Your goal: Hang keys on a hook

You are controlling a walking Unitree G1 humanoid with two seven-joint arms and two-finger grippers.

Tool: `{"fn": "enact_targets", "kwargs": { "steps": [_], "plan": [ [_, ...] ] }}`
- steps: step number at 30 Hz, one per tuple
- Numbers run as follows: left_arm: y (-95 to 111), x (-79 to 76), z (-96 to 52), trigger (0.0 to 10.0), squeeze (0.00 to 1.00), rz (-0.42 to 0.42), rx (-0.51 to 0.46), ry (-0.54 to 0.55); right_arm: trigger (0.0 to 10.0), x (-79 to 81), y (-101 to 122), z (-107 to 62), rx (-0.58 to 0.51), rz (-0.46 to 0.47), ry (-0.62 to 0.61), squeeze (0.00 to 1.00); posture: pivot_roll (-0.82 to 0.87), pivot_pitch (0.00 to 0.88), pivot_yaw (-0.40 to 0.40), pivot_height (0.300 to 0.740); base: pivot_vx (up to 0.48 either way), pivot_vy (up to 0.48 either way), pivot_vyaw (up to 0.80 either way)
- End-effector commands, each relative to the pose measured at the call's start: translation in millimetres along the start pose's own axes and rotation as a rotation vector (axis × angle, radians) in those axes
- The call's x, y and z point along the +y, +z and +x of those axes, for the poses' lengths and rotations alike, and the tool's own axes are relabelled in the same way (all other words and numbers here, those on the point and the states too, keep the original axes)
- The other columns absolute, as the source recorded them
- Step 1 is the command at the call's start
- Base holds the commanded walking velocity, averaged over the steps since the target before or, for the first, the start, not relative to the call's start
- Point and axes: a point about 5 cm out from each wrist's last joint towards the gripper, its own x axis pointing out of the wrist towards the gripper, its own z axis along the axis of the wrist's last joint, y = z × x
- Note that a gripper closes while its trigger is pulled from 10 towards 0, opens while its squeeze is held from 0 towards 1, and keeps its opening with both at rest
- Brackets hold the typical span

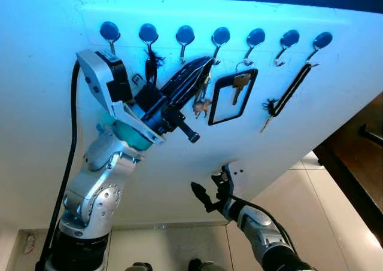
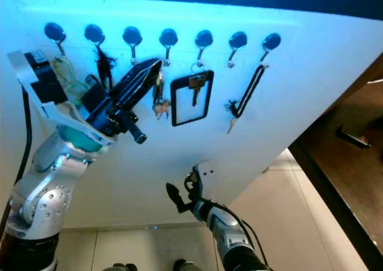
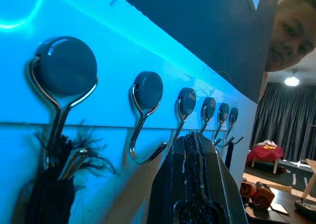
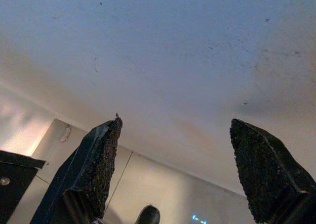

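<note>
A white wall (image 1: 54,121) carries a row of seven round-headed hooks (image 1: 185,34) along its top, lit blue. To the right the wall ends at a dark door (image 1: 359,157) and a pale tiled floor (image 1: 323,193); below the hooks the wall is bare down to the floor.

The left gripper (image 1: 203,64) is raised high, the silver arm bent at the elbow and reaching up and to the right, its black fingers pressed together with their tips just under the fourth hook (image 1: 220,36). A bunch of keys (image 1: 201,103) dangles from between the fingertips, just beside that hook; whether its ring is over the hook cannot be told. In the left wrist view the shut fingers (image 3: 197,184) point along the row of hooks, with a person's face at the far edge.

A black tassel (image 1: 151,64) hangs from the second hook, a key on a black loop (image 1: 233,94) from the fifth, and a long black strap (image 1: 290,91) from the seventh; the third and sixth hooks hang free.

The right gripper (image 1: 210,190) sits low, well apart from the hooks, fingers spread wide and holding nothing.
</note>
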Motion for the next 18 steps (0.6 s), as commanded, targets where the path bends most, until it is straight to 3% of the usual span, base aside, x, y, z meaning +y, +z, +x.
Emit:
{"fn": "enact_targets", "kwargs": {
  "steps": [1, 18],
  "plan": [
    [-0.3, -5.1, 1.2, 10.0, 0.0, -0.003, -0.002, -0.025, 10.0, -1.6, -7.0, -4.1, 0.017, 0.018, -0.015, 0.0, 0.1, 0.091, 0.003, 0.74, 0.0, 0.0, 0.0],
    [4.8, -13.0, -0.8, 10.0, 0.0, -0.031, -0.038, -0.1, 10.0, -0.8, -6.6, -3.5, 0.018, 0.016, -0.006, 0.0, 0.1, 0.084, -0.001, 0.74, 0.0, 0.0, 0.0]
  ]
}}
